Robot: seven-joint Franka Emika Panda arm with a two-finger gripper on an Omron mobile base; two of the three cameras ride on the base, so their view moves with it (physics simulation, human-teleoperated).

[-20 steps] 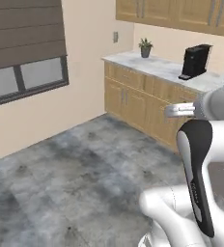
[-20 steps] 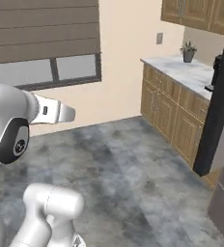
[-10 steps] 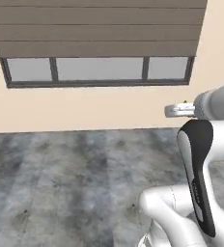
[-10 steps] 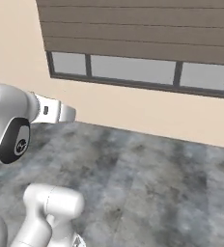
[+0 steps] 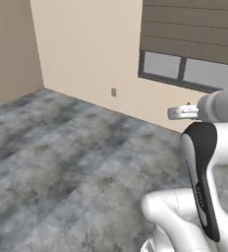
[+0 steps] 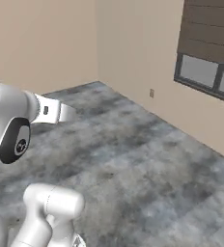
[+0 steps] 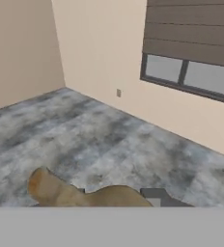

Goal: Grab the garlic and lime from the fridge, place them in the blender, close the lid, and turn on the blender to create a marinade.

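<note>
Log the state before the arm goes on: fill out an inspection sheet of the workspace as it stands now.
Surface: grey mottled floor, bare.
Job's things: a tan rounded thing, possibly the garlic, lies close at the bottom of the hand view.
Clutter: nothing seen.
Grippers: one dark tip of the fingers sits beside the tan thing; whether they grip it cannot be told.
Cables: nothing seen.
Surroundings: two beige walls meeting in a corner, a window under a brown blind, and a wall outlet low on the wall.
</note>
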